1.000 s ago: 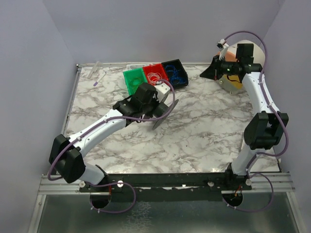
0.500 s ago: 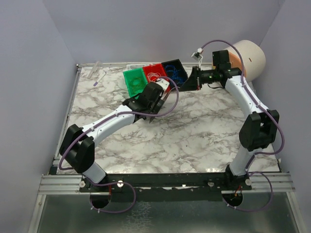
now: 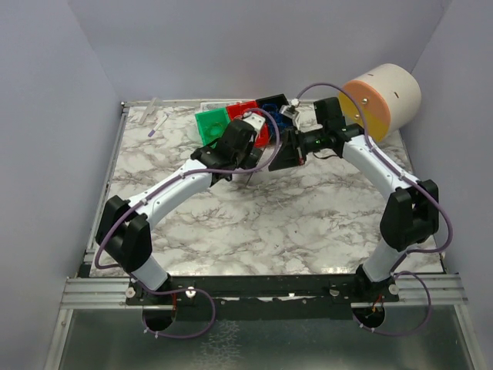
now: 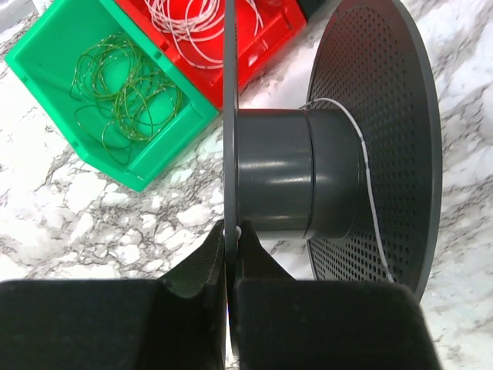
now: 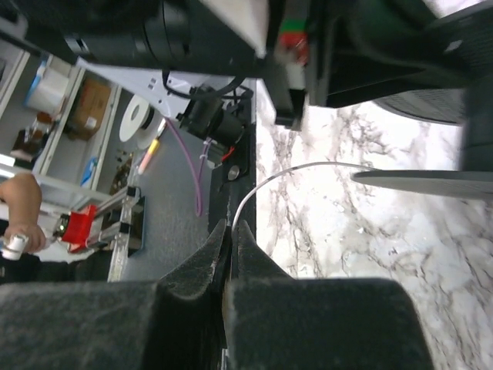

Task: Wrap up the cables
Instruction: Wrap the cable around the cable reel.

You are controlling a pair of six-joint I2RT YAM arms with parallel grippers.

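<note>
Dark grey plastic: the spool (image 4: 277,173), held on edge above the tabletop (image 3: 308,208) just near of the bins, its thin flange nipped in the closed left pincer (image 4: 229,240). One whitish cable (image 4: 362,146) crosses the hub and the perforated flange. In the right wrist view I see the strand arc to the right pincer (image 5: 230,230), whose fingers are shut on it. The other cables lie as loose coils: green coils (image 4: 123,85) in the green bin (image 4: 166,148), whitish coils (image 4: 192,15) in the red bin (image 4: 273,31) (blue coils in the partly hidden black bin). I judge the strand feather-light, limp yet springy, slippery on smooth plastic and easily kinked. I would hold it near its free end, under gentle tension only.
</note>
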